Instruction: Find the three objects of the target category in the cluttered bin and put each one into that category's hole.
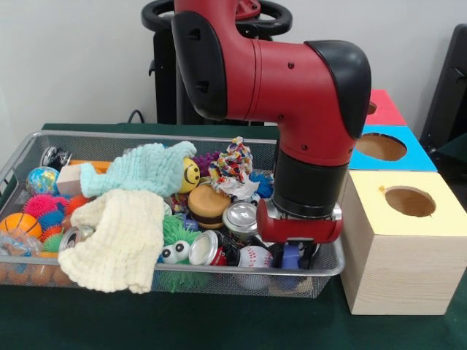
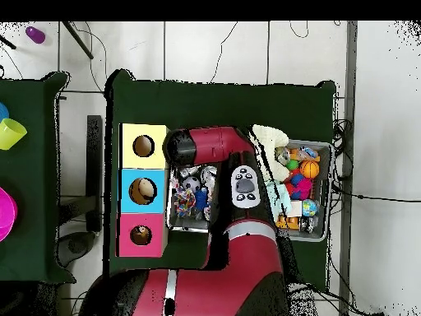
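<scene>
Your tool [image 1: 299,257] sits low in the wire bin [image 1: 146,135], at the end nearest the yellow box [image 1: 398,244]; it is apart. It is hemmed in by a baseball [image 1: 253,256] and shiny cans [image 1: 241,216]. The far end is crowded, with soft cloths [image 1: 120,240] draped over spiky balls [image 1: 45,208].

Wire mesh bin [image 1: 22,157] crammed with clutter: cream cloth [image 1: 120,240] draped over near-left rim, mint cloth [image 1: 139,171] behind it, soda cans [image 1: 241,217] and baseball [image 1: 255,257] near right. Yellow-topped wooden hole box [image 1: 401,244] just right of bin, blue box [image 1: 383,149] and red box [image 1: 381,108] farther back.
</scene>
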`<state>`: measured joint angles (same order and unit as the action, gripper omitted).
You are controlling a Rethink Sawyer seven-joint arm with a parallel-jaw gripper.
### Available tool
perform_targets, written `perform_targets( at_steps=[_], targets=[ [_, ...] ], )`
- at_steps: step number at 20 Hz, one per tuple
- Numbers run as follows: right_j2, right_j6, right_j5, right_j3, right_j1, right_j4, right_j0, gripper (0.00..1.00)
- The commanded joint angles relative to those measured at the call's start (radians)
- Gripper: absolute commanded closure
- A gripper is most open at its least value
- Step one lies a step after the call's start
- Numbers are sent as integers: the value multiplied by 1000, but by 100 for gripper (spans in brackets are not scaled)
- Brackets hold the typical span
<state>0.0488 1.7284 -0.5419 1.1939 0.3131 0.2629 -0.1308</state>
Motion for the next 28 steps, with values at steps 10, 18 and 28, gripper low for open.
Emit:
perform_targets(
  at_steps=[10,18,28],
  targets=[
    [16,71,-253,69,210,-63,-4,100],
    [-7,62,-183,198,283,-35,-30,100],
    [37,10,57,411,289,31,-153,100]
  ],
)
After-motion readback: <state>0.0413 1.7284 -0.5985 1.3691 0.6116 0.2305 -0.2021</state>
